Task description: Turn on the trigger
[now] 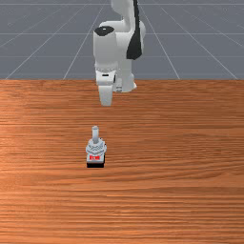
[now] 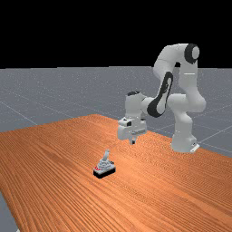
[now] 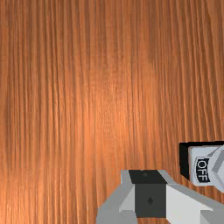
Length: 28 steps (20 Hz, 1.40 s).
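The gripper (image 2: 132, 141) hung above the wooden table (image 2: 54, 167), apart from the trigger (image 2: 104, 168); whether it was clenched or released, I could not tell. The trigger stood nearer than the gripper, a little to the front view's left of centre

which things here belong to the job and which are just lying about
For the job:
- switch, standing on the table
- its lever
- gripper, above the table

Just there:
- table, as the surface under the switch
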Each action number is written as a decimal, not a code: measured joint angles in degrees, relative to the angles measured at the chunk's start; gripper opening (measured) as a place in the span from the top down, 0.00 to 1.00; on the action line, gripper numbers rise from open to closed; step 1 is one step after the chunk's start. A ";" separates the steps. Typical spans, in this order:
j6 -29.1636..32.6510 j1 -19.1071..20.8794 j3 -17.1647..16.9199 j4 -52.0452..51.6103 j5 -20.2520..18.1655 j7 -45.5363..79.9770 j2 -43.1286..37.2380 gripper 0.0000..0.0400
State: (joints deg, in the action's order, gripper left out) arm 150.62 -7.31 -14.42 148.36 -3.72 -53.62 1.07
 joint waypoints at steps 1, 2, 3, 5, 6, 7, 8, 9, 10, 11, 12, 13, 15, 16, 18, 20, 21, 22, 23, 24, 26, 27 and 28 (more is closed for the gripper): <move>-0.06 -0.02 0.04 -0.45 -0.18 -0.09 0.36 1.00; -0.10 -0.04 0.08 -0.86 -0.34 -0.17 0.68 1.00; -1.18 -0.01 0.17 -2.00 -0.44 -1.36 1.40 1.00; 0.62 -0.05 0.36 -2.77 -1.56 -1.08 2.38 1.00; 0.46 -0.04 0.48 -3.80 -1.92 -1.25 3.16 1.00; 0.56 0.00 0.65 -4.96 -2.46 -1.56 4.10 1.00; 0.28 0.00 0.73 -5.89 -2.67 -1.63 4.77 1.00; 0.17 0.02 0.83 -6.70 -2.93 -1.76 5.38 1.00; -2.18 -0.08 0.70 -8.08 -2.36 -0.84 6.01 1.00; -1.76 -0.16 0.66 -8.09 -2.55 0.06 6.31 1.00; -1.25 -0.22 0.64 -8.06 -2.80 0.79 6.75 1.00; -0.74 -0.22 0.69 -8.04 -3.11 0.89 7.25 1.00; 0.29 -0.08 0.95 -8.03 -3.80 -0.06 8.33 1.00; 0.46 0.01 1.06 -8.00 -3.93 -0.72 8.60 1.00; 2.27 0.26 1.31 -7.09 -4.52 -2.23 8.21 1.00; 2.69 0.22 1.24 -6.54 -4.41 -2.21 7.26 1.00; 2.50 0.17 1.16 -6.45 -4.20 -2.06 6.82 1.00; 2.28 0.22 1.21 -6.98 -4.30 -2.09 7.06 1.00; 2.05 0.22 1.23 -7.43 -4.33 -2.07 7.36 1.00; -0.02 -0.04 0.82 -8.39 -3.58 0.02 7.71 1.00; -0.02 0.02 0.28 -8.53 -3.66 1.82 7.85 1.00; -0.06 0.22 -0.02 -8.65 -3.76 2.22 7.95 1.00; -0.13 0.58 -0.23 -8.81 -3.90 1.68 8.07 1.00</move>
State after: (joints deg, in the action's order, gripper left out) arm 150.49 -6.73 -14.65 139.55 -7.62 -51.94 9.13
